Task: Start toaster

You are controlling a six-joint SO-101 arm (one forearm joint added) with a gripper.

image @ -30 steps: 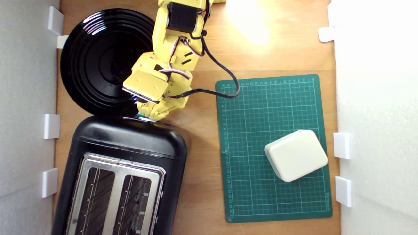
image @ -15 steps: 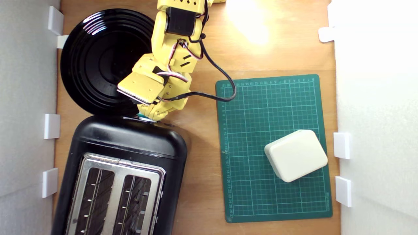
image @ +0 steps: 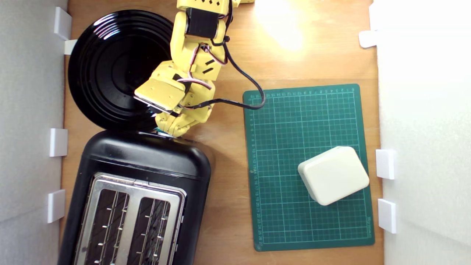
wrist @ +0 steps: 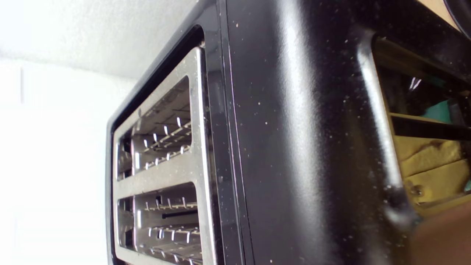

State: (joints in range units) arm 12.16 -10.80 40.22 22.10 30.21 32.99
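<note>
Toaster (image: 147,162) sits at the bottom of the exterior view's left, on the wood table (image: 228,184), its far end at the frame edge. Gripper (image: 170,129) is right at the toaster's upper end wall, tip against the teal lever (image: 159,130), of which only a sliver shows. Jaws: can't tell how far apart or if they hold anything; in the wrist view just yellow parts (wrist: 430,162) and a teal patch (wrist: 439,110) show past the toaster's edge. Black plate (image: 106,70) lies just above the toaster, rim close to it or touching, arm crossing over its right side. Arm cable (image: 250,88) loops toward the green mat (image: 294,121), which lies on the exterior view's right w/ a cream box (image: 333,175) on it, well apart from the toaster. White clips (image: 58,141) line the side walls. Toaster itself: glossy black, rounded corners, dust specks on the shell in the wrist view (wrist: 294,147); silver top plate (image: 136,189) w/ two slots, wire guides visible inside.
</note>
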